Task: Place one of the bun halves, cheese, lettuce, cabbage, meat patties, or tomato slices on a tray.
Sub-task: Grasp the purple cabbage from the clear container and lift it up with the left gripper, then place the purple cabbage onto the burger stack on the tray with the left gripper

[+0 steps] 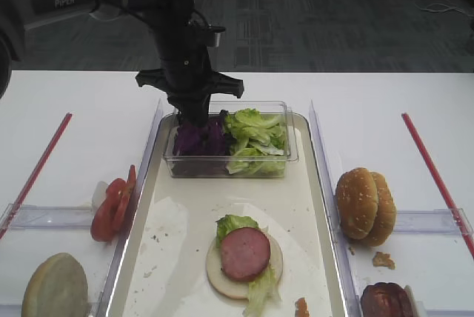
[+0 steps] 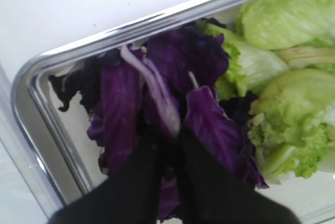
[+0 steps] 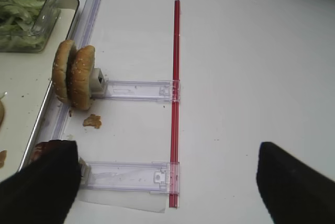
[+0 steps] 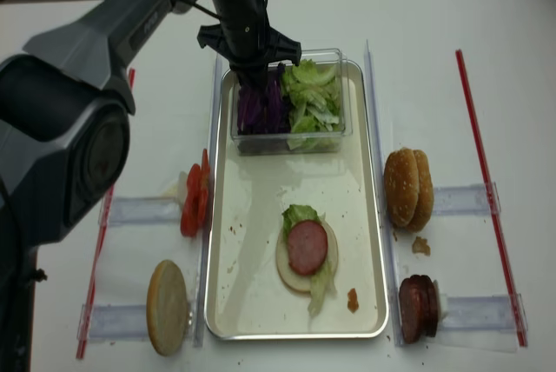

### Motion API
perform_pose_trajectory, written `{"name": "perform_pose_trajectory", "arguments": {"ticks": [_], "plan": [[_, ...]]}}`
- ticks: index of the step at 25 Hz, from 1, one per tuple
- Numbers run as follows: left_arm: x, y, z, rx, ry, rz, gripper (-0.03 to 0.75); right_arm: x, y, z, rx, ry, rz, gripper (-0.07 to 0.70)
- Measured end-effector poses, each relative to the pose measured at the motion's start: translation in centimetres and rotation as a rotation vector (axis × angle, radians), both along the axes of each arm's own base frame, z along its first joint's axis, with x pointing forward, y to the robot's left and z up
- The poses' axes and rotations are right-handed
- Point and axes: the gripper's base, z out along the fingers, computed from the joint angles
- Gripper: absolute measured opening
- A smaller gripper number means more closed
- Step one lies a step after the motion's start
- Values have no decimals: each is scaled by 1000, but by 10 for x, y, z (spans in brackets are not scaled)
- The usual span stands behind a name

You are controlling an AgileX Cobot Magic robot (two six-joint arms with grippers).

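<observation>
Judging by looks, the cabbage [image 2: 157,88] is light, thin, floppy and prob. a bit slick, w/ leaves that tear or slide apart if tugged hard. Best hold seems the pale vein or a folded edge, where the leaf is stiffest, not the loose frill. It sits in the clear box [image 1: 285,160] at the 12 o'clock end of the tray [image 1: 174,258], w/ the lettuce [image 1: 255,139] touching it on the 3 o'clock side.

The left hand [image 2: 170,145] is down in the box, fingers pinched nearly together on the purple leaves. Wrist view shows a curled strip w/ pale vein caught between the tips, so it looks gripped, tho how many leaves come w/ it I can't tell.

The right hand [image 3: 167,182] hangs over the bench at the 3 o'clock side, spread wide, holding nothing.
</observation>
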Motion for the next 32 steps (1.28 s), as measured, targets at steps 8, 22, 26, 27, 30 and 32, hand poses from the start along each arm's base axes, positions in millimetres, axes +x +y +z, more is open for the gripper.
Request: {"name": "perform_pose_trajectory", "arguments": {"ticks": [8, 22, 26, 27, 30, 32], "plan": [[-7, 1, 33, -55, -49, 11, 49, 0, 0, 0, 0, 0, 0, 680], [-64, -1, 58, -38, -4, -43, 48, 0, 0, 0, 0, 0, 0, 680], [-86, -5, 68, -37, -1, -77, 48, 0, 0, 0, 0, 0, 0, 680], [-92, -7, 71, -38, -2, -86, 48, 0, 0, 0, 0, 0, 0, 680], [-107, -12, 78, -41, -5, -111, 47, 0, 0, 0, 0, 0, 0, 680], [-117, -15, 81, -42, -4, -128, 47, 0, 0, 0, 0, 0, 0, 680]]}}
